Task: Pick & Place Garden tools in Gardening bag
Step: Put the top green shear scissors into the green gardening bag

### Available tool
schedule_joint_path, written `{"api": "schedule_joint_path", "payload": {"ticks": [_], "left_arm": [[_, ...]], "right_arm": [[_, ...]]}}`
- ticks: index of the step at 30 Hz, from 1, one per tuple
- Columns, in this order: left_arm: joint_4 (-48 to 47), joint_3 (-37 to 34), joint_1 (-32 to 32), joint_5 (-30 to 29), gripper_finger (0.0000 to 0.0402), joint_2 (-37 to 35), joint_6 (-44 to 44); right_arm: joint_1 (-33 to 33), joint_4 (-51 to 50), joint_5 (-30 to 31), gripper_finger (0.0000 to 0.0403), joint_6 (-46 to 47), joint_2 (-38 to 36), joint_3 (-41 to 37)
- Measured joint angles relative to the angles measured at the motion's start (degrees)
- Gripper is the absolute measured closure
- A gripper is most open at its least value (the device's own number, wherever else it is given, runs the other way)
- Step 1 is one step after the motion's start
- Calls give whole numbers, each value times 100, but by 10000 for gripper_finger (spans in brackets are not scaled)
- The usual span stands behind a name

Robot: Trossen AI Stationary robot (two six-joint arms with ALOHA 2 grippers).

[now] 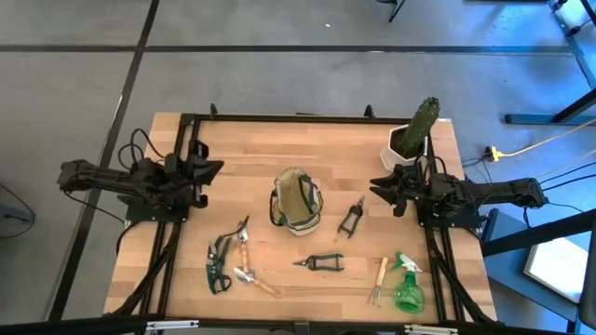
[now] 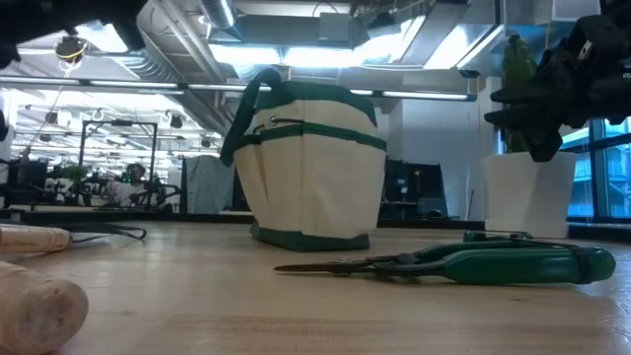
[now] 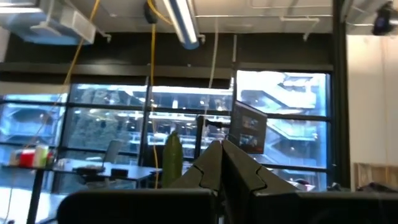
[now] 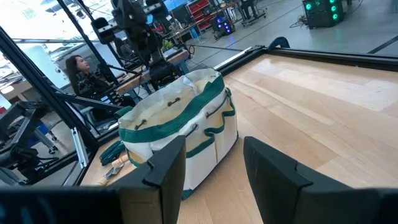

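Note:
The olive-and-beige gardening bag stands upright on its base mid-table, mouth open. Garden tools lie flat around it: black pruners, green-handled shears, a wooden-handled hand fork, a green spray bottle, and at the near left green pruners beside a trowel. My left gripper is shut and empty at the table's left edge, tilted upward. My right gripper stands open at the right edge, level, facing the bag.
A cactus in a white pot stands at the far right corner, just behind my right arm. Bare wood lies between each gripper and the bag. A black frame rims the table. A person sits beyond the left edge.

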Motion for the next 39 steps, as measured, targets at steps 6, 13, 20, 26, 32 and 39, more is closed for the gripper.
{"api": "schedule_joint_path", "payload": {"ticks": [6,13,20,26,32,39], "left_arm": [[114,721,0,217,400,660,748],[256,1465,-6,378,400,1734,1143],[211,1925,-29,785,400,2803,518],[-4,2051,-363,918,400,3071,8],[-733,2051,-857,142,400,2958,-157],[-1768,2056,-1322,-730,400,2926,-595]], "right_arm": [[-2,-36,-211,238,-123,-1,0],[2,-183,-1575,238,-404,13,-4],[2,-172,-1638,238,-404,13,-4],[2,-170,-1639,238,-405,13,-4],[0,155,-528,238,-441,9,-2],[0,984,403,238,-1448,10,-2]]}}
